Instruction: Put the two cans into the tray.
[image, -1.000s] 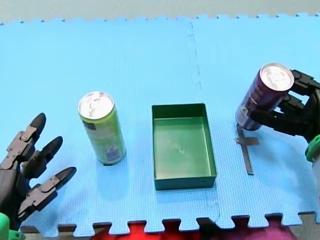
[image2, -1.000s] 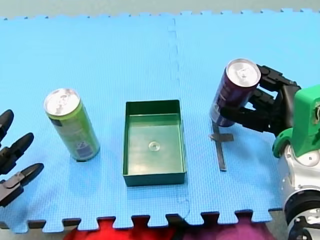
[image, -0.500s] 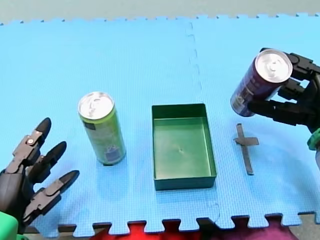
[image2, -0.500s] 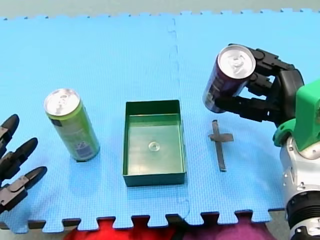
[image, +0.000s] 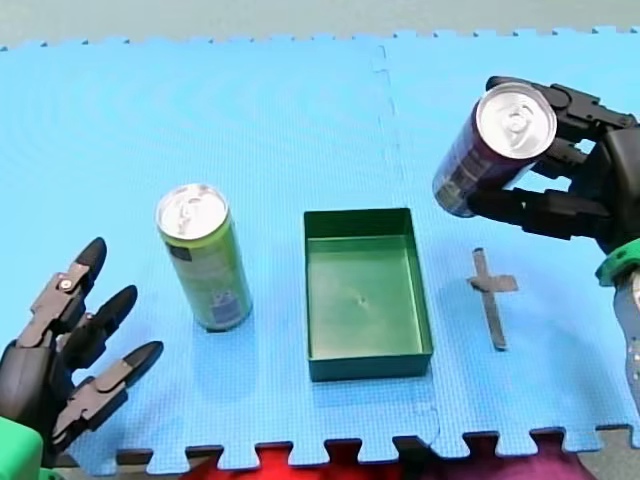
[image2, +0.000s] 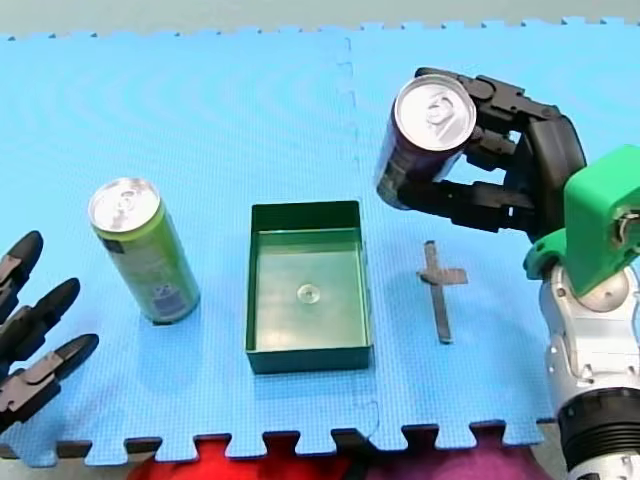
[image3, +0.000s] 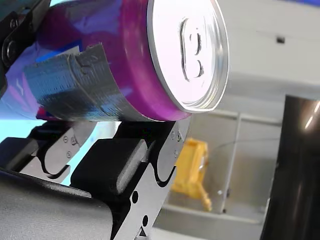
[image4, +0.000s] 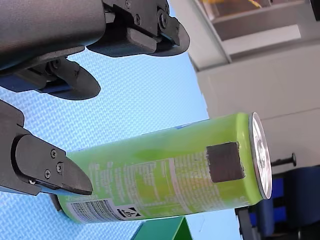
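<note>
Blue foam matting (image: 280, 110) covered the surface. At its near left corner the left hand (image: 70, 345) held nothing and was well apart from everything else. Just right of it and a little farther off, the green can (image: 205, 257) stood upright on the mat, silver top up. In the second wrist view, that can carried a dark square patch (image4: 225, 162) on its side. The green tray (image: 368, 368) sat in the middle, near the can but not touching it, with nothing inside. Beyond the tray's far right corner, the right hand (image: 585, 170) was clamped around the purple can (image: 490, 145). The can was tilted, its base pointing toward the tray. In the first wrist view, a strip of grey tape (image3: 75, 82) showed on the purple can. A grey tape cross (image: 492, 300) lay on the mat to the right of the tray.
</note>
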